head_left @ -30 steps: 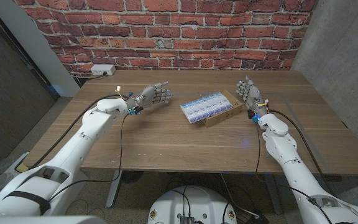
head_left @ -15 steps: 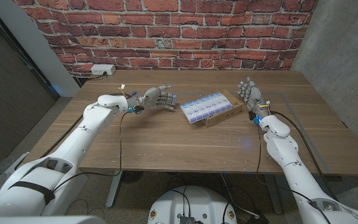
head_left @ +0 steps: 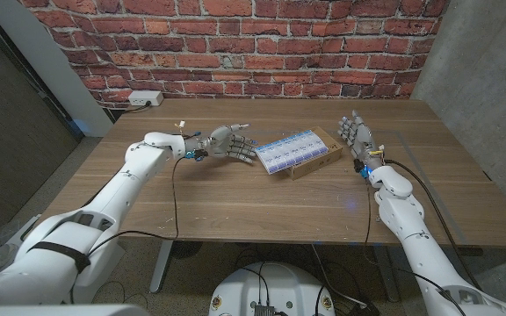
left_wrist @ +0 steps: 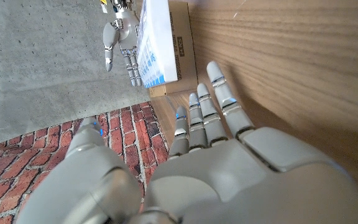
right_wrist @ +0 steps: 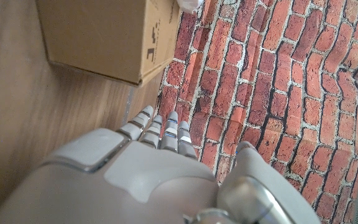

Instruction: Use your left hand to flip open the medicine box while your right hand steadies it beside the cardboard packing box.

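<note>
The medicine box, white with blue-labelled compartments, lies on top of the flat cardboard packing box near the table's middle. My left hand hovers just to the box's left, fingers spread toward it and holding nothing. My right hand stands to the right of the cardboard box, fingers up and apart, a small gap from it. In the left wrist view my left hand reaches toward the medicine box, with the right hand beyond. The right wrist view has my right hand near the cardboard box.
The wooden table has bare room in front of and beside the boxes. A brick wall runs behind, with a white power strip at the table's back left. A concrete wall stands on the right.
My left hand has moved right, closer to the medicine box's left end. The right hand has stayed about where it was.
</note>
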